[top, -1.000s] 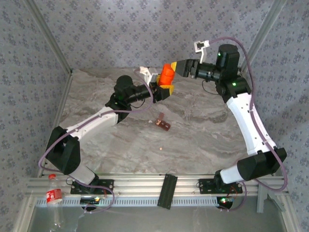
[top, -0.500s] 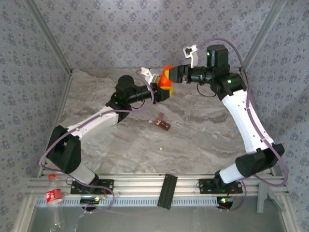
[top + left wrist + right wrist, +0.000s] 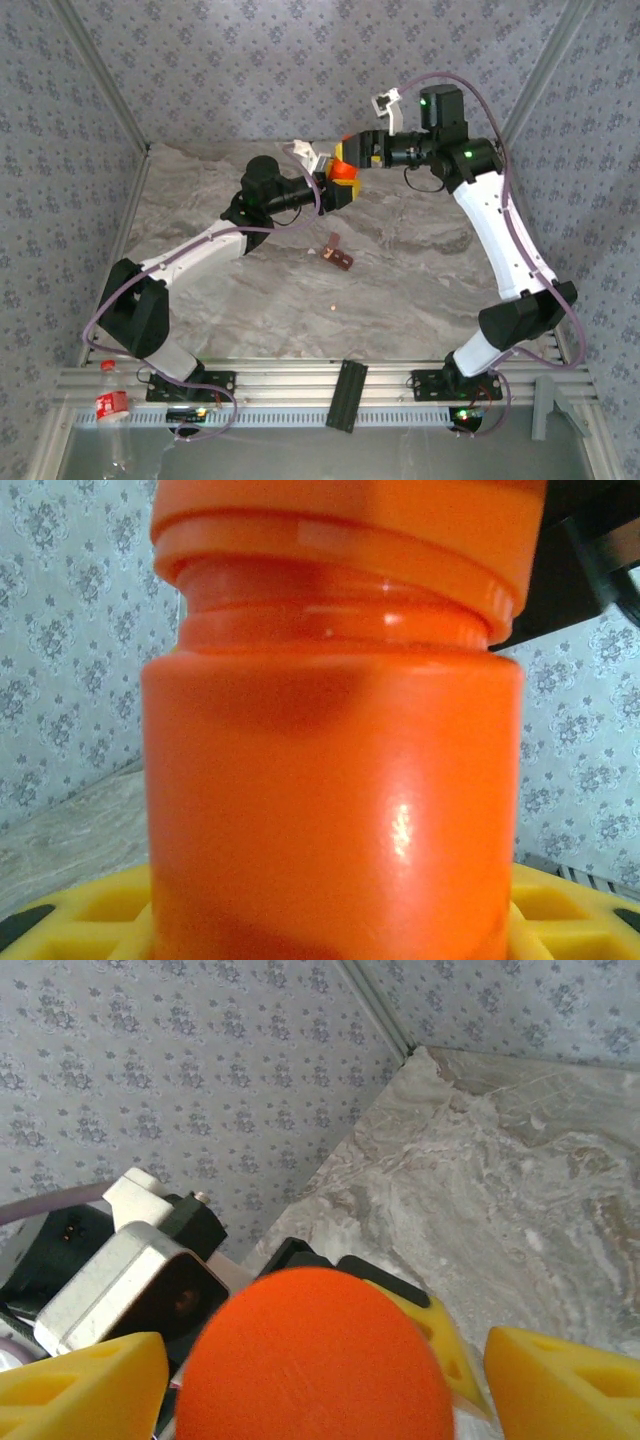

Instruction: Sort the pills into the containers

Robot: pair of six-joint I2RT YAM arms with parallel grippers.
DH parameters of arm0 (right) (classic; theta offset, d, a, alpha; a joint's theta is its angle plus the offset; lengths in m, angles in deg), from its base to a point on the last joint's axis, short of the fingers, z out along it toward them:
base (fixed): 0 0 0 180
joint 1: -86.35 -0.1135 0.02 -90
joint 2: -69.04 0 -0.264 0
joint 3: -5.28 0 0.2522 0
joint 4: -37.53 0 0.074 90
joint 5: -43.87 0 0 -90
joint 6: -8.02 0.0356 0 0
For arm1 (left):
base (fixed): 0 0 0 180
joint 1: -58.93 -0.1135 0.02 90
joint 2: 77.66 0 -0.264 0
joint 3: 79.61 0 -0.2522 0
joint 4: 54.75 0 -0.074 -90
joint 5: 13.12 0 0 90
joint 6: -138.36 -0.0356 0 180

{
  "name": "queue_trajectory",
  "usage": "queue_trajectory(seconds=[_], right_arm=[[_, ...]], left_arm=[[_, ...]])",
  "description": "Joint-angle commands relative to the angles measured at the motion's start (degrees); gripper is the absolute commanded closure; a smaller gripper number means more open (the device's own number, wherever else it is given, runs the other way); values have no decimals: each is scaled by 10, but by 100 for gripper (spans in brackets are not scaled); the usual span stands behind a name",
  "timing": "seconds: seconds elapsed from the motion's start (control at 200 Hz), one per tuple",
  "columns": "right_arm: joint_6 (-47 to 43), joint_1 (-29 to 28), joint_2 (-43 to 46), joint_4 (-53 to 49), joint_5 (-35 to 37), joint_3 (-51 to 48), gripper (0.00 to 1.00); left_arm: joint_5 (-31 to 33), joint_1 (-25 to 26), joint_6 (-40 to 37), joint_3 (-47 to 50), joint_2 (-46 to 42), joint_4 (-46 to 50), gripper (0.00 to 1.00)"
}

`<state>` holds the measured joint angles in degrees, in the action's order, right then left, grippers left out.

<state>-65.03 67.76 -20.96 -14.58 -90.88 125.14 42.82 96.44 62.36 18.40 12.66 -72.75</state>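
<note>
Top external: notes left end effector point(image 3: 335, 190) pinching orange bottle point(image 3: 330, 810) aloft, right end effector point(image 3: 352, 152) poised at its cap point(image 3: 315, 1360). Right wrist: finds yellow fingers point(image 3: 560, 1380) spread either side of cap, not clamping it. Left wrist: sees cap sitting tilted on the neck, not seated square. Places containers point(image 3: 338, 256) on counter point(image 3: 420, 280), below and nearward of both end effectors, side by side; one pale pill point(image 3: 331, 309) nearer still. Risk, judged: may drop the loose, unpinched cap; may spill pills over counter if bottle tips, missing narrow compartments.
</note>
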Motion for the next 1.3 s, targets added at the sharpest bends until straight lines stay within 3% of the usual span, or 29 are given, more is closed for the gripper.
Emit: queue_trajectory(seconds=[0.0, 0.28, 0.635, 1.294], right_arm=[[22, 23, 48, 36, -16, -26, 12], [-6, 24, 103, 115, 5, -87, 9], [-32, -11, 80, 107, 55, -73, 14], [-39, -14, 47, 54, 46, -32, 58]], left_arm=[[-9, 2, -9, -22, -7, -39, 100], [-10, 2, -4, -18, -7, -43, 100], [-11, 3, 0, -25, -4, -42, 100], [-15, 4, -10, -30, -2, -24, 100]])
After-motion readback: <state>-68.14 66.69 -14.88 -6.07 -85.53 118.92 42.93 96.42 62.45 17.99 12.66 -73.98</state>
